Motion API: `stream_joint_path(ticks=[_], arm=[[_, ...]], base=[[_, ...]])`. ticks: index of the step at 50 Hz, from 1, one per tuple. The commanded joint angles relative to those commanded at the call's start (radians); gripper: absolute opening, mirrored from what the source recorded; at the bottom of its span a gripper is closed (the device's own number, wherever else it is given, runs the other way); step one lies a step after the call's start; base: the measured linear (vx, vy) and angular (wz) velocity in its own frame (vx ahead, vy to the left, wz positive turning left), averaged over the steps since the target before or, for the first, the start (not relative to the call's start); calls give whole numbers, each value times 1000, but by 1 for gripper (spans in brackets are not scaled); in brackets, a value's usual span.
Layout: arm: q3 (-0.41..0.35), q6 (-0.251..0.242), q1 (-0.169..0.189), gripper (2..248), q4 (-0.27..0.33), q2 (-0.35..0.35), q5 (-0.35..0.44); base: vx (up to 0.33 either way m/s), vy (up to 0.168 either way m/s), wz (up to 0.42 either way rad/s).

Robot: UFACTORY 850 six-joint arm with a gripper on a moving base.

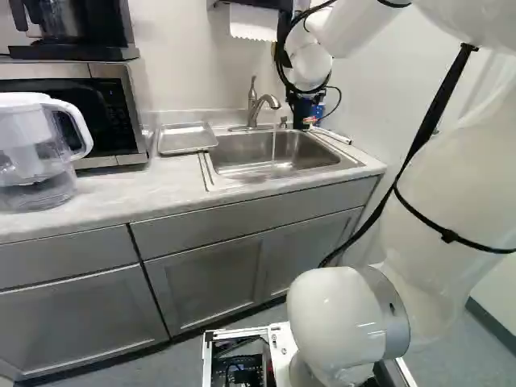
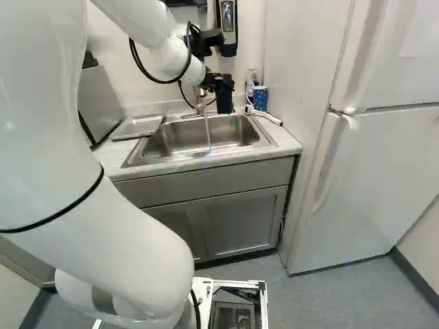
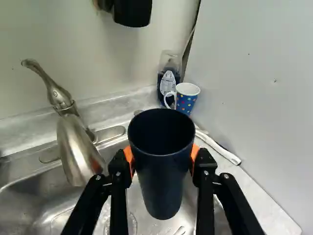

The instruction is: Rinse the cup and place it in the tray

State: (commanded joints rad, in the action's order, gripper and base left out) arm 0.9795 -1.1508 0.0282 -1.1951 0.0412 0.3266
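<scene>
the pincer (image 3: pixel 162 159) grasps the cup (image 3: pixel 161 188) from both sides, a sound hold for something probably light, stiff and slippery once wet.

The pale tabletop (image 1: pixel 105 197) carries a water pitcher (image 1: pixel 36 149) before a microwave (image 1: pixel 114 113), at the left of the left base view. A shallow tray (image 1: pixel 185 140) lies between microwave and inset sink (image 1: pixel 302 168). In the back right corner — a dotted mug (image 3: pixel 187 100), a bottle (image 3: pixel 167 82); a white rod-like thing (image 3: pixel 217 147) lies along the right edge.
</scene>
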Motion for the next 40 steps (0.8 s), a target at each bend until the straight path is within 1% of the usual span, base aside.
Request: stream_joint_path(ticks=[5,11,25,31,40], arm=[[2,-2,7,125,13,-2,0],[7,-40,14,125,28,-7,0],[11,-39,21,125,62,-12,0],[15,-2,21,125,77,-15,0],[22,85,21,125,103,-22,0]], base=[[0,0,0],[0,0,0],[0,0,0],[0,0,0],[0,0,0]])
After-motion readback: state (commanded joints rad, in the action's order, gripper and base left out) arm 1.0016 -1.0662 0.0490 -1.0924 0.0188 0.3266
